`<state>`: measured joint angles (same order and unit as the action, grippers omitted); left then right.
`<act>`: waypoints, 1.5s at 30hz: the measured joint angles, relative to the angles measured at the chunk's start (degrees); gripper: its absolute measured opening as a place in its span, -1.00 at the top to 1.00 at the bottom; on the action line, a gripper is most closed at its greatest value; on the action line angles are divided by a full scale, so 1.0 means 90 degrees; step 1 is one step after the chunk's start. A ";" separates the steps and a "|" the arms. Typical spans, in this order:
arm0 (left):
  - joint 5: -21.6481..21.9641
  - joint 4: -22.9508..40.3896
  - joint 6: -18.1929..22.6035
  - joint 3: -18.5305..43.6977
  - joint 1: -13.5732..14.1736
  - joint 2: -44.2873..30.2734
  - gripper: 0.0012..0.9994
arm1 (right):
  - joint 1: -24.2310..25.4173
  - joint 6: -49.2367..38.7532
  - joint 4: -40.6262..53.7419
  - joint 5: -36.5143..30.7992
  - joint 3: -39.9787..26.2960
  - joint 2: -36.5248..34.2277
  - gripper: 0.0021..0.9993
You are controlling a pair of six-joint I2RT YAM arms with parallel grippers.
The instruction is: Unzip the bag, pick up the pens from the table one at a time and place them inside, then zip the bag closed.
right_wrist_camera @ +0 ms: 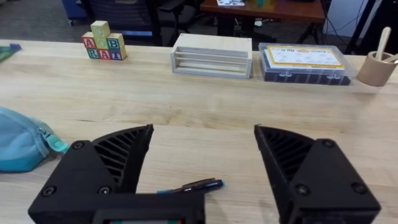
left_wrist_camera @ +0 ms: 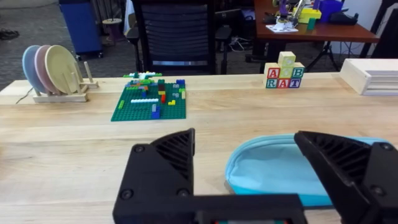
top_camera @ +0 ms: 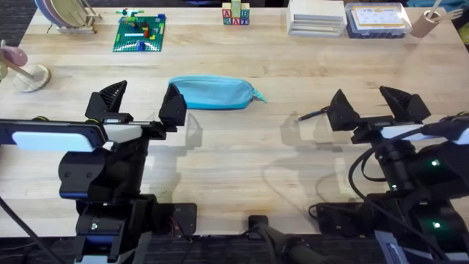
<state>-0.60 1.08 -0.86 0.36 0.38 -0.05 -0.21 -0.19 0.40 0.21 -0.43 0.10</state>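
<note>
— One pen [right_wrist_camera: 189,185] is all we can see, lying on the table [top_camera: 234,169] just in front of our right gripper [top_camera: 368,105], whose fingers are spread wide and hold nothing.

— And the bag [top_camera: 212,93]?

— It lies flat at mid-table, its near-left end beside our left gripper [top_camera: 141,103], also spread wide and empty. Its pull tab [right_wrist_camera: 58,145] sits at the far right end; the bag looks zipped, though we cannot be sure.

— So nothing is done?

— We judge the job barely started: unzipping, loading the pen and zipping up all remain.
</note>
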 joint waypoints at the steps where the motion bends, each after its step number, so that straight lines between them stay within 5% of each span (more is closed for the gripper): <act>1: 0.0000 0.0000 0.0000 0.0000 0.0000 0.0000 -0.99 | 0.0000 0.0000 0.0000 0.0000 0.0000 0.0000 -0.99; 31: 0.0000 0.0267 -0.0098 0.0063 0.0000 0.0000 -0.99 | 0.0000 -0.0002 0.0531 -0.0023 -0.0360 0.0000 -1.00; 45: 0.0195 0.2327 -0.0291 0.2238 0.0000 -0.0206 -0.99 | 0.0000 0.0019 0.1542 -0.0022 -0.2399 -0.0860 -1.00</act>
<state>1.15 22.03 -3.49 20.50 0.38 -1.91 -0.21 -0.02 14.28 0.01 -22.02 -7.64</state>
